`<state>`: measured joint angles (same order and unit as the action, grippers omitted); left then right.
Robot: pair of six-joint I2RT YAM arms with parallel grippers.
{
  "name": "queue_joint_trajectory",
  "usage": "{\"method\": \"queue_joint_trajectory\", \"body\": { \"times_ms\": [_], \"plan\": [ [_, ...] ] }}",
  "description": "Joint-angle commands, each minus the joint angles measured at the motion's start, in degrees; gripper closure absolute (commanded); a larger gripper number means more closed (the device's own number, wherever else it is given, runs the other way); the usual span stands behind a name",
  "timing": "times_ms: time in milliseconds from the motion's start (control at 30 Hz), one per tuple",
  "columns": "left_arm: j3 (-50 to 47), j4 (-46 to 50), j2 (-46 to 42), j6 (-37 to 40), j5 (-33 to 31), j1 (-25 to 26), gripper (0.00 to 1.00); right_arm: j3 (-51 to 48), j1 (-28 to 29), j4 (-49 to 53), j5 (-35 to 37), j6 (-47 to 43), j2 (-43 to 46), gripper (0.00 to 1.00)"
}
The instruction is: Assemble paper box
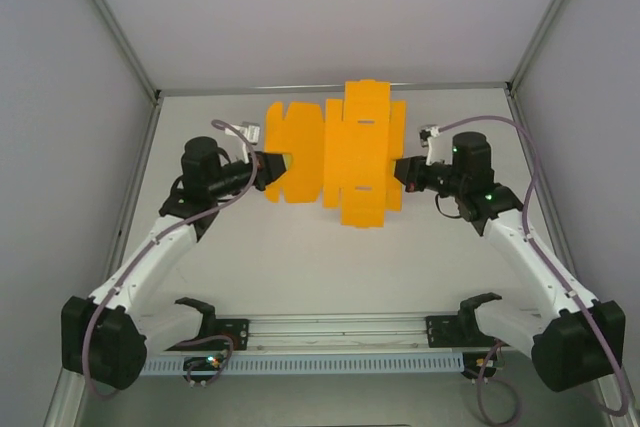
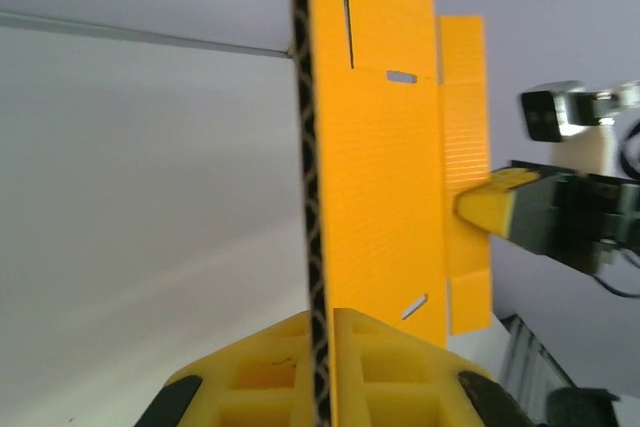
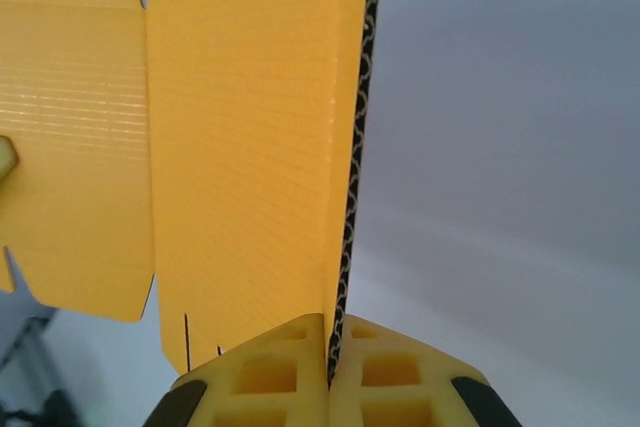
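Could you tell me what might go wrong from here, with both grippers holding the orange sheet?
1. Each gripper pinches only a narrow edge strip, so the paper box could slip or twist out of the left gripper or right gripper.
2. Held at opposite edges, uneven pulling or pushing might buckle the thin card or tear it at a slot.

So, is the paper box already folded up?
No, the paper box is a flat unfolded sheet, its flaps spread out.
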<state>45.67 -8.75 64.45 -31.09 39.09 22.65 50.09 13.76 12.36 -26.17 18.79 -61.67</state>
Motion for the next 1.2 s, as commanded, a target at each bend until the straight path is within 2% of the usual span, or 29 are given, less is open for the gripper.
{"method": "queue_joint_trajectory", "body": {
  "times_ms": [0, 200, 233, 333, 367, 433, 467, 500, 633, 700, 800, 900, 967, 1100, 1167],
  "plan": [
    [0.6, -0.4, 4.3, -0.2, -0.2, 4.2, 1.0, 3.8, 5.9, 9.7, 15.7, -4.9, -2.3, 1.0],
    [2.5, 1.0, 10.9, 1.1, -3.5, 8.1, 1.0, 11.2, 16.0, 14.1, 28.3, -7.3, -9.9, 1.0],
    [2.5, 2.1, 11.7, 1.2, -4.3, 8.1, 0.96, 12.5, 17.0, 15.1, 30.1, -8.0, -11.1, 1.0],
    [1.3, 7.8, 12.4, 1.7, -9.8, 8.2, 0.56, 14.5, 17.8, 16.7, 31.8, -11.7, -13.1, 1.0],
    [0.4, 9.8, 12.1, 1.8, -12.5, 8.2, 0.48, 14.9, 17.9, 17.2, 31.7, -13.4, -13.5, 1.0],
    [-2.4, 13.6, 11.5, 1.7, -18.1, 8.2, 0.37, 15.6, 17.9, 18.3, 31.1, -17.1, -14.6, 1.0],
    [-3.9, 14.7, 11.2, 1.5, -19.7, 8.1, 0.35, 16.0, 18.0, 19.4, 30.6, -19.1, -15.2, 1.0],
    [-5.4, 15.7, 10.9, 1.3, -20.8, 8.1, 0.34, 16.2, 18.0, 19.8, 30.0, -21.3, -15.6, 1.0],
    [-9.8, 19.6, 8.8, -0.8, -24.1, 8.0, 0.19, 17.1, 19.4, 20.9, 30.4, -33.3, -17.9, 1.0],
    [-10.5, 22.7, 7.1, -1.5, -26.9, 8.0, 0.0, 18.0, 20.8, 20.9, 33.9, -40.1, -19.8, 1.0],
    [-10.8, 24.4, 4.2, -0.4, -28.8, 7.9, 0.0, 19.0, 22.6, 21.1, 34.7, -51.6, -21.6, 1.0],
    [-8.6, 24.4, 2.1, 1.1, -29.2, 7.7, 0.0, 22.2, 23.1, 21.9, 33.2, -58.2, -24.7, 1.0],
    [-5.5, 25.4, 1.4, 1.8, -29.2, 7.4, 0.0, 23.1, 23.7, 19.6, 35.7, -62.1, -26.8, 1.0],
    [-2.5, 26.5, -1.0, 0.8, -26.8, 5.5, 0.0, 19.2, 26.9, 4.7, 47.6, -73.0, -30.6, 1.0],
    [-2.6, 26.3, -2.5, -0.6, -24.7, 3.1, 0.0, 16.2, 28.0, -3.0, 50.6, -77.8, -31.9, 1.0]
  ]
}}
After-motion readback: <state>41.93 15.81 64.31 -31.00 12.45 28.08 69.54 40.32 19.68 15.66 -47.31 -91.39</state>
